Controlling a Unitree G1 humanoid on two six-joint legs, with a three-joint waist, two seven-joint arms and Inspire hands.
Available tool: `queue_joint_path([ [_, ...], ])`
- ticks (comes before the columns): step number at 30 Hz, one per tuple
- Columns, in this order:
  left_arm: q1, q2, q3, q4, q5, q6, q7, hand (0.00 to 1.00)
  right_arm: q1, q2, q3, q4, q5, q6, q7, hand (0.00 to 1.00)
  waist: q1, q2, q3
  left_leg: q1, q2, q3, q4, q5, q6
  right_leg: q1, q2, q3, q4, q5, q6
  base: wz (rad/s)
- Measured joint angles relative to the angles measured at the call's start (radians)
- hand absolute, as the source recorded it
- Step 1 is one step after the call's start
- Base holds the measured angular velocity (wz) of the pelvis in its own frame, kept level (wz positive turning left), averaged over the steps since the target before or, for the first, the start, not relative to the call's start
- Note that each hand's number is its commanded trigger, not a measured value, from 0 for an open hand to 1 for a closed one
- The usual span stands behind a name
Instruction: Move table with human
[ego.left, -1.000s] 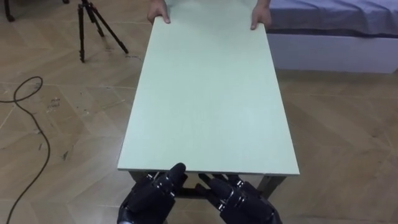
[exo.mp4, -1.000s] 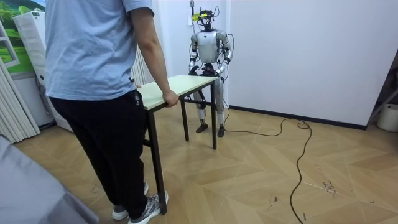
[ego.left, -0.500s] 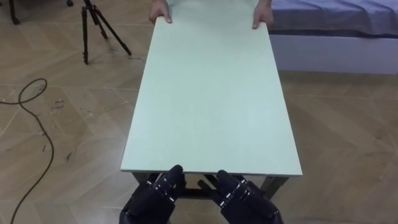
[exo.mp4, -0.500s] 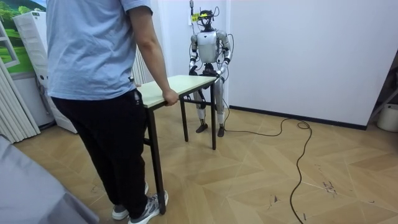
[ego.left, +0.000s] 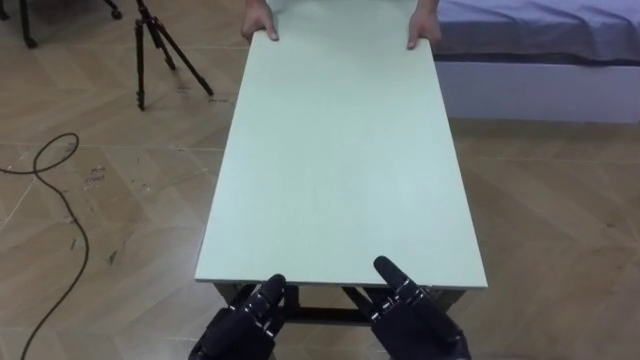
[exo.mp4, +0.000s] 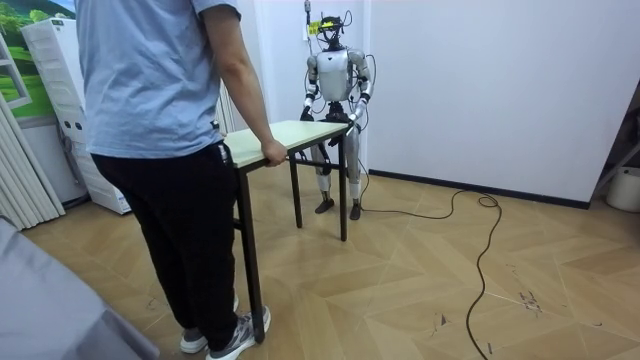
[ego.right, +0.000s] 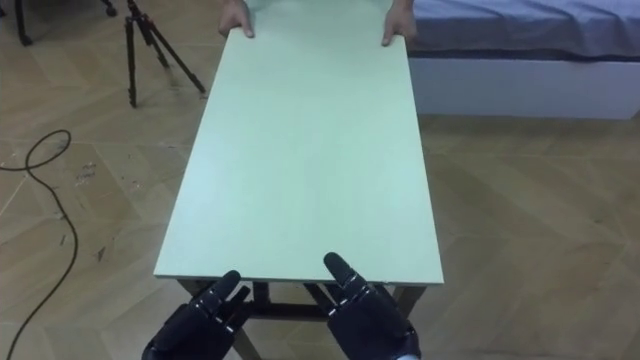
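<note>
A long pale green table (ego.left: 340, 150) with dark legs stretches away from me. At its far end a person's two hands (ego.left: 258, 22) grip the long sides. My left hand (ego.left: 245, 320) is just below the near edge, fingers straight and pointing at it. My right hand (ego.left: 415, 315) is beside it, also open, with one fingertip overlapping the near edge. In the room view I stand at the table's (exo.mp4: 290, 135) far end near a white wall, while the person (exo.mp4: 160, 150) stands in the foreground holding the other end.
A black tripod (ego.left: 150, 45) stands on the wooden floor to the far left, and a dark cable (ego.left: 55, 190) loops along the left. A bed (ego.left: 540, 45) lies at the far right. Another cable (exo.mp4: 480, 250) runs over the floor on the room view's right.
My right hand has moved forward, so one fingertip now overlaps the near edge. My left hand has sunk slightly below the edge. The person's hands keep their hold.
</note>
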Motion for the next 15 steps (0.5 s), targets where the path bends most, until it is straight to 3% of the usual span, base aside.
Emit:
queue_joint_path([
  [15,0.003,0.002,0.009,0.0,0.0,0.0,0.0,0.0,0.009,0.009,-0.016,0.0,-0.001,-0.002,-0.005,0.0,-0.001,-0.002,0.0012,0.004,0.0,0.001,-0.002,0.0,0.0,0.0,0.001,0.003,0.001,0.0,0.0,0.0],
])
